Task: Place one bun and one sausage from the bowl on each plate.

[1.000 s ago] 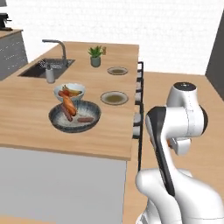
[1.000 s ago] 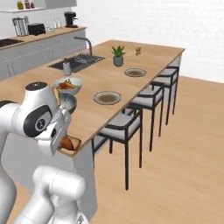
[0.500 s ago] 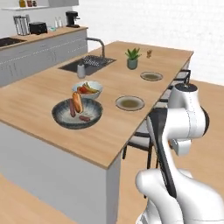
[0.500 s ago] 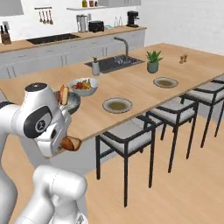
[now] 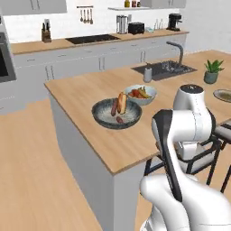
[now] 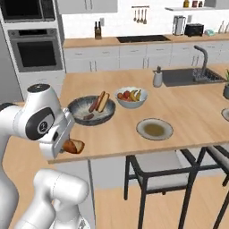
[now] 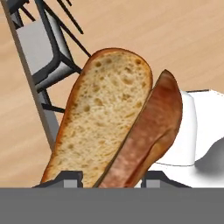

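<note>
My gripper (image 7: pixel 111 177) is shut on a bun (image 7: pixel 114 122), whose pale cut face and brown crust stand up between the fingertips. In the right base view the gripper (image 6: pixel 70 145) holds this bun (image 6: pixel 75 146) low beside the counter's front edge, left of the stools. The dark bowl (image 5: pixel 101 121) (image 6: pixel 78 107) sits on the island with another bun (image 5: pixel 122 102) and two sausages (image 5: pixel 114 107) in it. One plate (image 6: pixel 154 129) lies right of the bowl, near the front edge. A second plate (image 5: pixel 224 95) shows at the far right.
A white bowl of fruit (image 5: pixel 140 94) (image 6: pixel 131 96) stands just behind the dark bowl. A sink with tap (image 6: pixel 197 74) and a soap bottle (image 6: pixel 157 77) are farther back. Dark stools (image 6: pixel 159 179) stand under the counter's front edge.
The base has driven and turned, so the whole kitchen has shifted in both base views. The bun stays in the gripper beside the arm.
</note>
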You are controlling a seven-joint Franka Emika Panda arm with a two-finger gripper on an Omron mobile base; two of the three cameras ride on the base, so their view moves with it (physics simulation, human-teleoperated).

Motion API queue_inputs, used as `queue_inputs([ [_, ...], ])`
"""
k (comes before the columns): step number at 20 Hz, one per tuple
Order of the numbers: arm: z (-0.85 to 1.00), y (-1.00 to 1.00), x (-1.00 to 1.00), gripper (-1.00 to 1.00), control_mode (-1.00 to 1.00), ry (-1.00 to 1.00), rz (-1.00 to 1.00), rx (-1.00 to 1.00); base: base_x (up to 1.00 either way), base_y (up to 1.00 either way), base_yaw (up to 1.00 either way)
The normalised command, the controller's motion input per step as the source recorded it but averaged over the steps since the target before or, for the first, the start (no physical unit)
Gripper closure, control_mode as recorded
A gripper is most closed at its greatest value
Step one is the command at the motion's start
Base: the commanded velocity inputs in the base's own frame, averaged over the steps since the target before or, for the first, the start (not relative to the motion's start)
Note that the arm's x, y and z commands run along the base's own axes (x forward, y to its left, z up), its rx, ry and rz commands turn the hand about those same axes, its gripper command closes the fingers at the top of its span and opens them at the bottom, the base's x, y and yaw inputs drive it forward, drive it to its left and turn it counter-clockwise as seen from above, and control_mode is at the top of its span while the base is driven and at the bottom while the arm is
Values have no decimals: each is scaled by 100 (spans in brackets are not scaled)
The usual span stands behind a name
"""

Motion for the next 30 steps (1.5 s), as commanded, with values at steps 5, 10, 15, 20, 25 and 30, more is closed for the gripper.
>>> queue_inputs([
  [5,0,0,0,100,100,0,0,0,-46,-93,71],
  [10,0,0,0,100,100,0,0,0,-64,-100,43],
  [15,0,0,0,100,100,0,0,0,-4,-100,4],
  [20,0,0,0,100,100,0,0,0,52,-53,-15],
  [25,0,0,0,100,100,0,0,0,73,-24,-2],
  [30,0,0,0,100,100,0,0,0,85,-16,9],
])
